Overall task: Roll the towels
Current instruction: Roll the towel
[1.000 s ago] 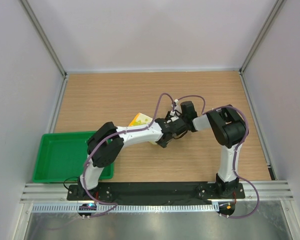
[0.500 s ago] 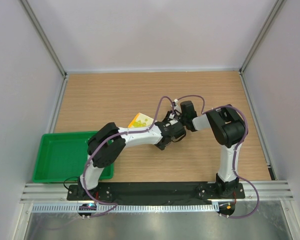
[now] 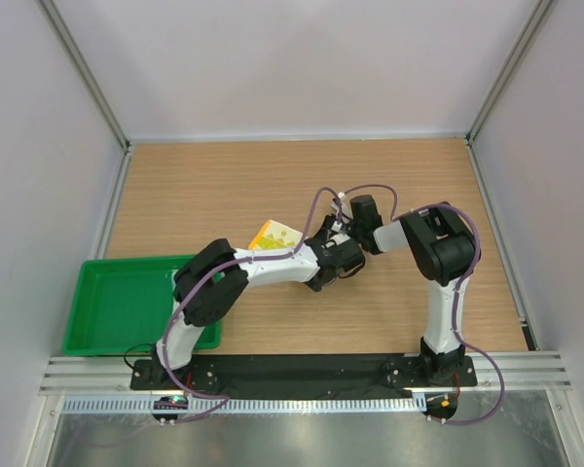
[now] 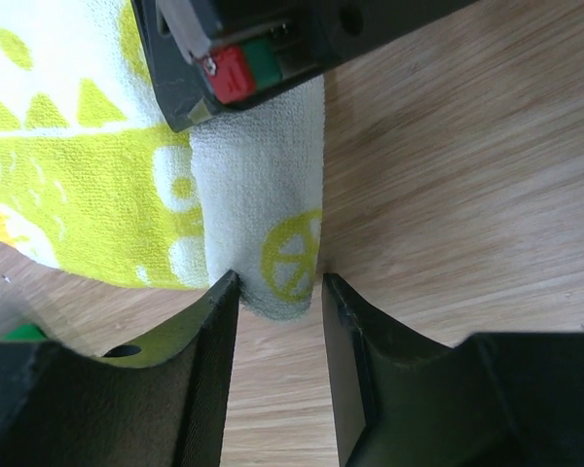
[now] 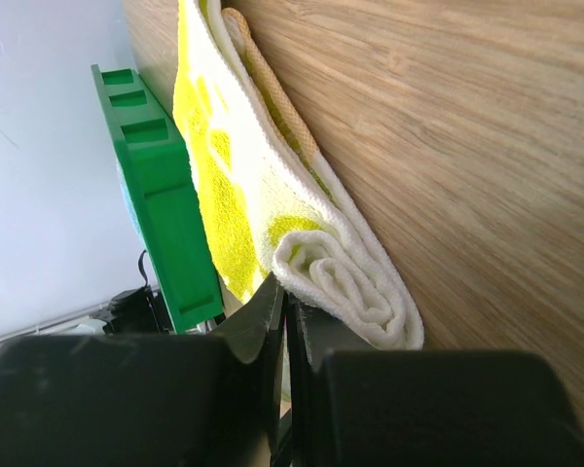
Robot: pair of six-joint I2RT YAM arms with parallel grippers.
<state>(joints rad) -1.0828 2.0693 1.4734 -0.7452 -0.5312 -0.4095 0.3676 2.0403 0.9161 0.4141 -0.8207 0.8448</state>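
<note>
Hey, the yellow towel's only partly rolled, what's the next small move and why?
Probably roll it slightly further over the flat part. The yellow towel has a tight roll along one edge, but a wide printed stretch lies flat beside it. The left jaws are open around one end of the roll; the right jaws are shut at the other.

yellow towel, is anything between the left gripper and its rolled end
Nothing visible. The rolled end of the yellow towel sits right between the fingers of the left gripper, on the wooden table. The right gripper, shut, is over the roll just beyond, not in between.
</note>
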